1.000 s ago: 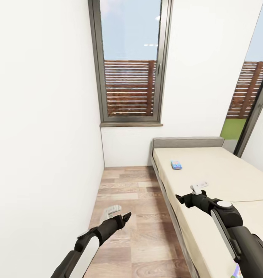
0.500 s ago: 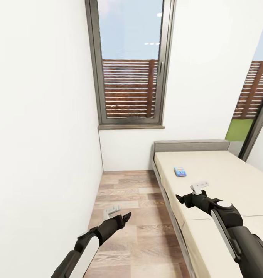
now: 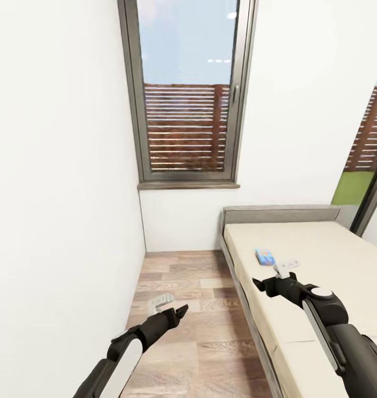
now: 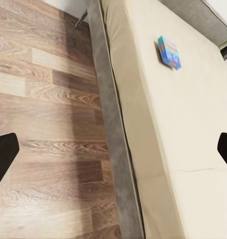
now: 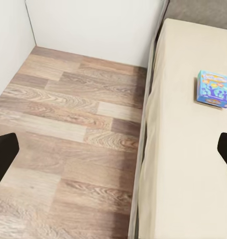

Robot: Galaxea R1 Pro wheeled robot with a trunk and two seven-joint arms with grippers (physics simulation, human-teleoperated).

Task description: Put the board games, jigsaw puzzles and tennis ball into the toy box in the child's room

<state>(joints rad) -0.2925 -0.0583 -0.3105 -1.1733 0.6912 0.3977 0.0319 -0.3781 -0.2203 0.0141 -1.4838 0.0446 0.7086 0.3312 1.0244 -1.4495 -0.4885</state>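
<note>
Camera view advanced toward window, arms unchanged | small blue rectangular board game box (image 3: 264,256) flat on beige mattress bed (image 3: 321,260), 1 o'clock | left gripper (image 3: 162,303) and right gripper (image 3: 286,267) spread wide, empty | nothing collected yet.

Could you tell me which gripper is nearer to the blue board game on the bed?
Right. The right gripper hovers over the bed just short of the board game; the left gripper hangs over the wooden floor beside the bed.
</note>
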